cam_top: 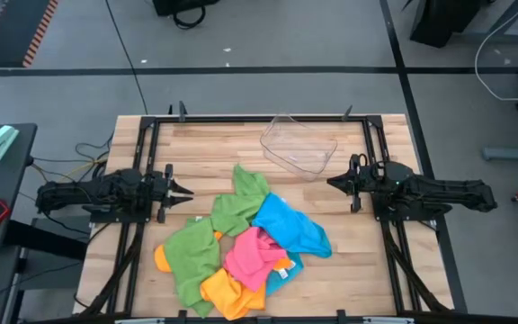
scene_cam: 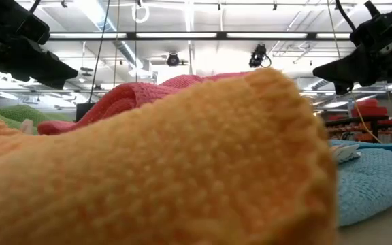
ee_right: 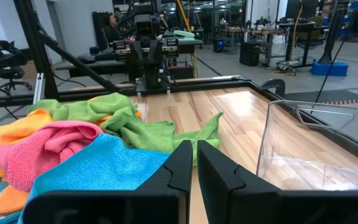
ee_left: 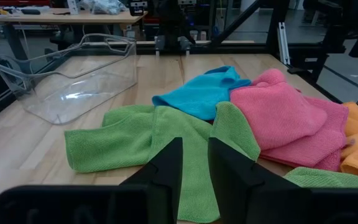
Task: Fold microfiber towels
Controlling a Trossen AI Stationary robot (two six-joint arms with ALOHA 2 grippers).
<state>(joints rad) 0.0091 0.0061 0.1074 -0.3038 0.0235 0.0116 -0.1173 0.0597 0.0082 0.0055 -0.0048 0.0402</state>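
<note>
The left gripper (cam_top: 187,192) hovers at the table's (cam_top: 196,144) left side, its fingers (ee_left: 166,168) parted by a narrow gap and grasping nothing, pointing toward the pile. Just right of it, the microfiber towels lie heaped at the table's middle and front: a green towel (cam_top: 241,202) stretches toward the back, a second green towel (cam_top: 190,256) lies at the front left, an orange towel (cam_top: 227,292) sits at the front edge, a pink towel (cam_top: 254,252) rests on top, and a sky blue towel (cam_top: 290,225) overlaps the pile's right. Behind them a clear plastic tray (cam_top: 299,148) stands apart. Farther right, the right gripper (cam_top: 333,183) waits with fingers (ee_right: 179,165) nearly together, empty, aimed at the towels.
</note>
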